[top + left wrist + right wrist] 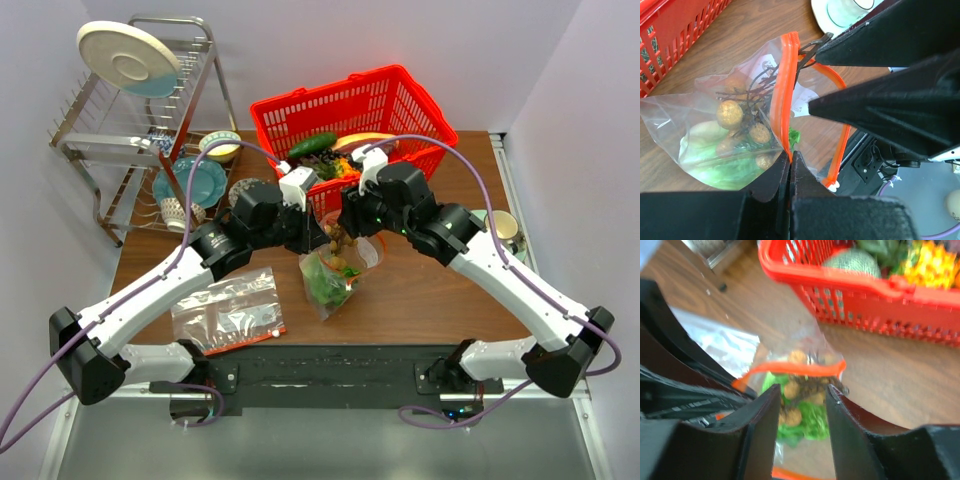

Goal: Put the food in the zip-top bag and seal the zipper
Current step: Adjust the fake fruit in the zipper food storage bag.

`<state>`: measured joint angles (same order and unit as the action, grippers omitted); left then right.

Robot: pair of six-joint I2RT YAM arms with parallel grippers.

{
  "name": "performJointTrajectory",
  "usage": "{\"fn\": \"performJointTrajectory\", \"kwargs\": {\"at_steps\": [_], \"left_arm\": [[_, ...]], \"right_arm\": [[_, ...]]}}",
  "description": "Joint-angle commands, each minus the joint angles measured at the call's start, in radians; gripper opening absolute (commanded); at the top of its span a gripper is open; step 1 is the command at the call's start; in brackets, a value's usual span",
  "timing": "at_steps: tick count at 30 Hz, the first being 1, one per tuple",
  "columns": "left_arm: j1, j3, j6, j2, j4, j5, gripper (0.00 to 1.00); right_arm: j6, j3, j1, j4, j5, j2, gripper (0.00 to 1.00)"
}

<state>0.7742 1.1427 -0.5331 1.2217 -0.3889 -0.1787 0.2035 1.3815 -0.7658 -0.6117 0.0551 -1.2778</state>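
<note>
**Item 1. Zip-top bag** [332, 285]: clear plastic, at the centre of the overhead view, held mouth-up off the counter [430, 300] between the two arms.
- Zipper [782, 95]: red-orange strip, unsealed. Its two sides bow apart in the left wrist view, with a white tab at the lower end.
- Contents: pale-green napa cabbage [715, 162] low in the bag. Brown nuts [730, 114] on dark twigs lie above it, near the mouth.

**Item 2. Cucumber** [312, 144]: dark green, lying in the red basket [268, 128] at upper centre, outside the bag.

**Item 3. Left jaws**: closed tight, pinching the bag's mouth edge at the near strip, at bottom centre of the left wrist view.

**Item 4. Right jaws**: standing apart directly over the bag's mouth. The nuts and greens show in the gap between them in the right wrist view. One tip is close to a twig end; contact cannot be told.

**Item 5. Surroundings**:
- Second clear bag [228, 312]: flat on the counter at lower left, with a red strip along its lower edge.
- Dish rack [100, 148]: upper left, holding a white plate [128, 58] on top and a teal plate [190, 182] below.
- Cup on saucer [503, 228]: right edge of the counter.
</note>
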Motion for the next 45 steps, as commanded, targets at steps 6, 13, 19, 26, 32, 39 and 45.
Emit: {"fn": "performJointTrajectory", "kwargs": {"at_steps": [6,13,19,26,32,39,45], "left_arm": [[-0.004,0.054,0.024,-0.027,0.025,-0.013,0.00],[-0.004,0.051,0.024,-0.024,0.027,-0.021,0.00],[-0.004,0.052,0.024,-0.017,0.028,-0.024,0.00],[-0.003,0.051,0.025,-0.016,0.025,-0.019,0.00],[-0.004,0.057,0.028,-0.011,0.025,-0.022,0.00],[-0.004,0.066,0.032,-0.007,0.013,-0.015,0.00],[-0.003,0.074,0.022,0.013,0.005,-0.013,0.00]], "right_arm": [[-0.042,0.051,-0.003,-0.068,0.055,0.031,0.58],[-0.087,0.094,-0.001,-0.105,0.104,0.003,0.63],[-0.099,0.137,-0.001,-0.131,0.023,-0.071,0.55],[-0.107,0.157,-0.001,-0.177,-0.032,-0.104,0.43],[-0.111,0.134,-0.001,-0.160,-0.041,-0.080,0.28],[-0.105,0.137,-0.001,-0.186,-0.052,-0.095,0.00],[-0.076,0.039,-0.001,-0.111,-0.028,0.014,0.00]]}}
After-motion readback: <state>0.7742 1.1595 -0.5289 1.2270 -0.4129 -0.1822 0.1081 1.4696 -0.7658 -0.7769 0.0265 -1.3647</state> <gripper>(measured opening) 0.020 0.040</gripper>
